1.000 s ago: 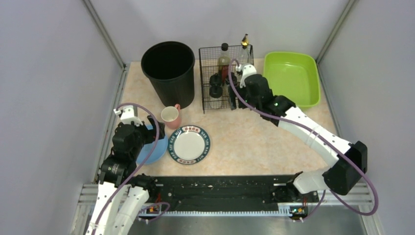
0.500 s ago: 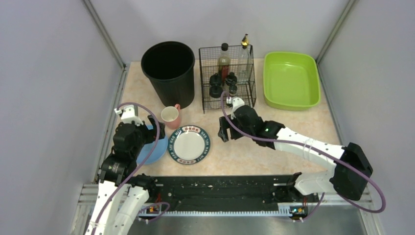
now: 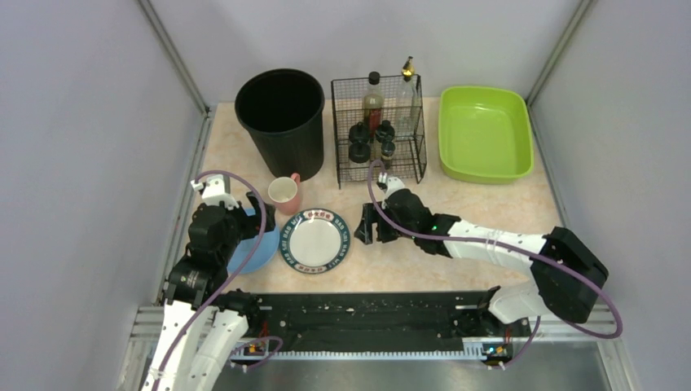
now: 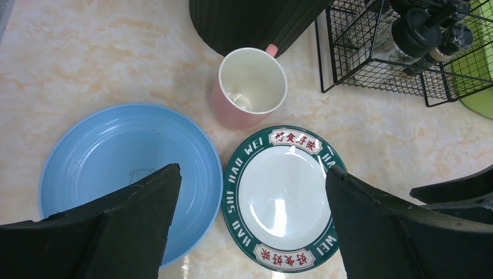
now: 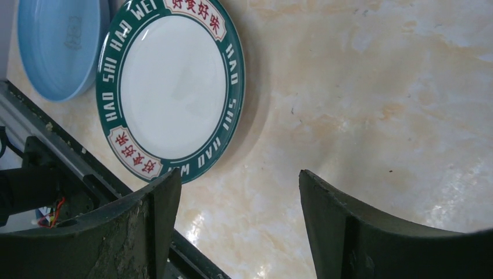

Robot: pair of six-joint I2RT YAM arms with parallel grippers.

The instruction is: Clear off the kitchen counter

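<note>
Spread flat between the grey walls (image 3: 98,122), filling the floor of the cell: the kitchen counter (image 3: 456,204), beige and speckled, not yet cleared. Near its front left, close together: a blue plate (image 4: 116,168), a green-rimmed plate (image 3: 315,240) lettered in red and white just beside it, a pink mug (image 3: 284,193) upright and empty just behind them. Further back, a black bin (image 3: 281,114), a wire rack (image 3: 407,155) with bottles (image 3: 373,98) and dark-capped jars (image 3: 358,142) inside, a lime-green tray (image 3: 484,134) at the back right, nothing visible in it.

Changed within the last second: right gripper (image 3: 363,226) gone from the wire rack, drawn back toward the front and lowered beside the right edge of the green-rimmed plate. Jaws wide apart, holding nothing, with bare counter between them in the right wrist view and the plate rim just off one finger. Nothing carried out of the rack on the way.

Unmoved over the same span: left gripper (image 4: 253,170), spread wide, empty, hanging above the two plates.

Judging from this: done with the rack for now, turning to the crockery. Likely next target the green-rimmed plate, probably bound for the tray. Low rim flat on the stone, so little to pinch; need to work a finger under the edge or slide it first. Risk of nudging it into the blue plate or the mug
</note>
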